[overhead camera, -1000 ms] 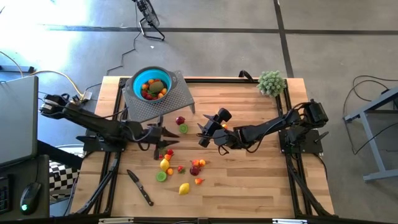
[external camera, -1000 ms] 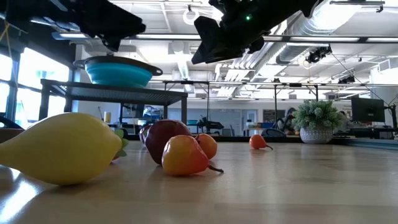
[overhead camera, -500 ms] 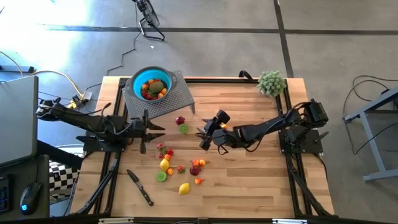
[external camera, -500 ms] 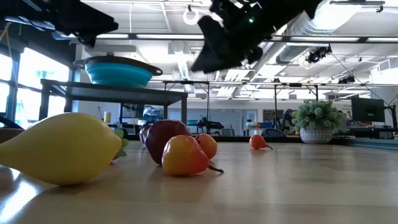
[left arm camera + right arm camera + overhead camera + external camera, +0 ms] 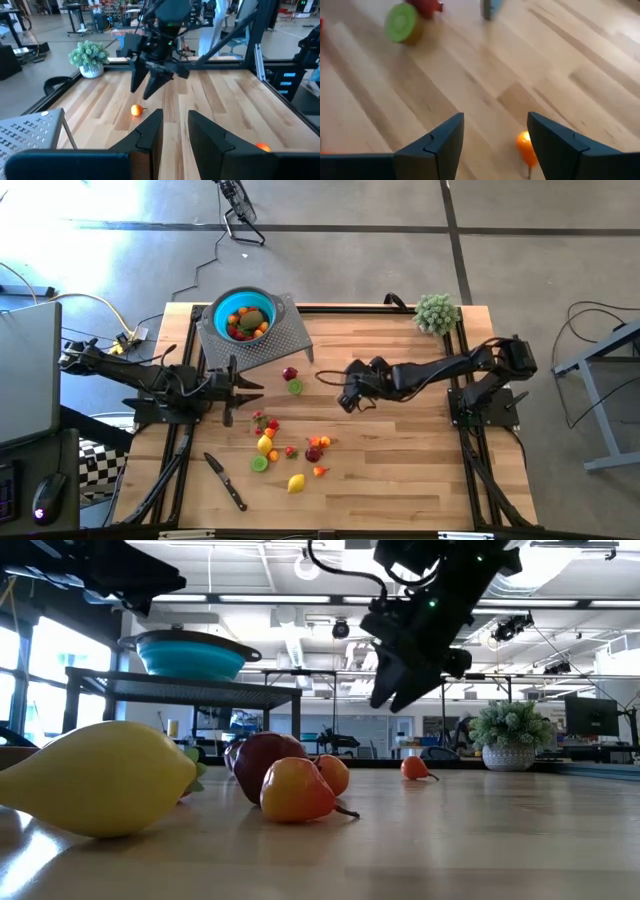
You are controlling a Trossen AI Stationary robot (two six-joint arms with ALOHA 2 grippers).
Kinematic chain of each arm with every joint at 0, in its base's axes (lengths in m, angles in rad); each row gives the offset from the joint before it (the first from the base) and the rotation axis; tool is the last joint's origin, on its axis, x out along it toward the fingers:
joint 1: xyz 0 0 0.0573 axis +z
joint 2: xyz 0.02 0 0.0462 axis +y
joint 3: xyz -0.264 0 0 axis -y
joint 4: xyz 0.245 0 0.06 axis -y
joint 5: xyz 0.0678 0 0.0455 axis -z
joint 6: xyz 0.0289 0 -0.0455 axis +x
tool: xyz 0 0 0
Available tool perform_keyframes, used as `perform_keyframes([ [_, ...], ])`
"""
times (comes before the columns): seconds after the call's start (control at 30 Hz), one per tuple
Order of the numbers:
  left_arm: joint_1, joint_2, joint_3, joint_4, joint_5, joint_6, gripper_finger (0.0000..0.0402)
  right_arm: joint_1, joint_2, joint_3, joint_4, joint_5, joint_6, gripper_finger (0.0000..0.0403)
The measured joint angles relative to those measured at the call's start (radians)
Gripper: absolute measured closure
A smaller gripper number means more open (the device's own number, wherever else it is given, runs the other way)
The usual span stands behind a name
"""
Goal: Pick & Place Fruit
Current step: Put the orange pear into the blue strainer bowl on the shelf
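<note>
Near the table's middle: right gripper [image 5: 348,393] hangs above the wood, fingers spread with nothing between them.
Small orange fruit [image 5: 526,146]: on the table just beneath and between the right gripper's fingertips, untouched; also seen from the left wrist [image 5: 136,110].
Lime green slice [image 5: 295,387] and dark red fruit [image 5: 290,374]: on the boards between the two grippers.
Left gripper [image 5: 244,388]: held off the table, pointing toward the right gripper, its fingers [image 5: 150,131] a narrow gap apart and empty.
Loose fruit cluster [image 5: 290,450]: on the table in front of and below the left gripper; yellow lemon [image 5: 100,778] nearest the low camera.
Teal bowl [image 5: 241,313]: on a grey perforated stand [image 5: 283,335] beside the left gripper, already holding several fruits.
Writing: no readable brand or label anywhere.
</note>
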Motion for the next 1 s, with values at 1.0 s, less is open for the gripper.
perform_keyframes([
  [1.0, 0.000, 0.000, 0.001, -0.007, -0.002, -0.027, 0.0314, -0.077, 0.018, -0.007, -0.173, -0.059, 0.193, 0.0192],
])
